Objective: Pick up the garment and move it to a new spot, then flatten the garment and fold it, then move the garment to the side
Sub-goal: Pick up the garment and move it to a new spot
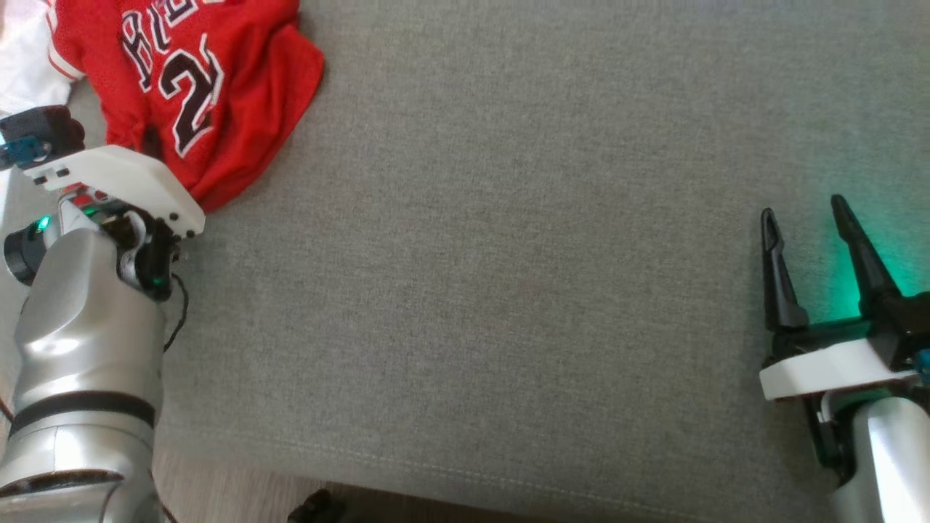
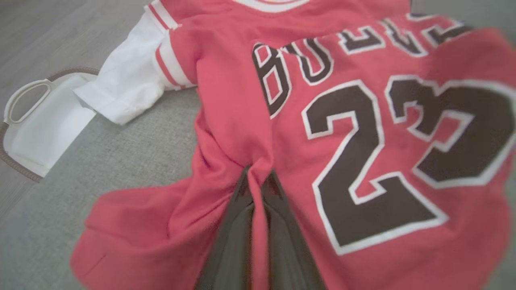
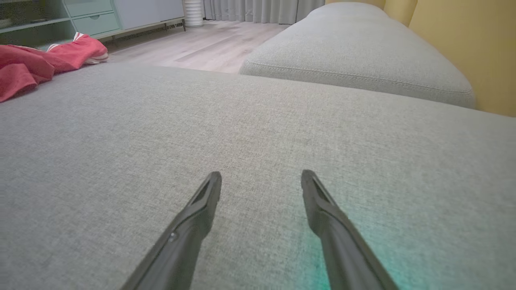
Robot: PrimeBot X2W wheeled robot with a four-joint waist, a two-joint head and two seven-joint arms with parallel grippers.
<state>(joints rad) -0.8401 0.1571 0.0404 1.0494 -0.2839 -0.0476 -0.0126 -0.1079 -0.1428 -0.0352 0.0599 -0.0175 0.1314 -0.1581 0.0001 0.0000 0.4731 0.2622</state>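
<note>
Left gripper pinches the red jersey; right gripper gapes empty, far off

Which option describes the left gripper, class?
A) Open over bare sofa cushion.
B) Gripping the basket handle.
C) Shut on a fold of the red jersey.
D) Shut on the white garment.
C: in the left wrist view, the left gripper is closed, with a ridge of the red jersey pinched between its two dark fingers.
</note>
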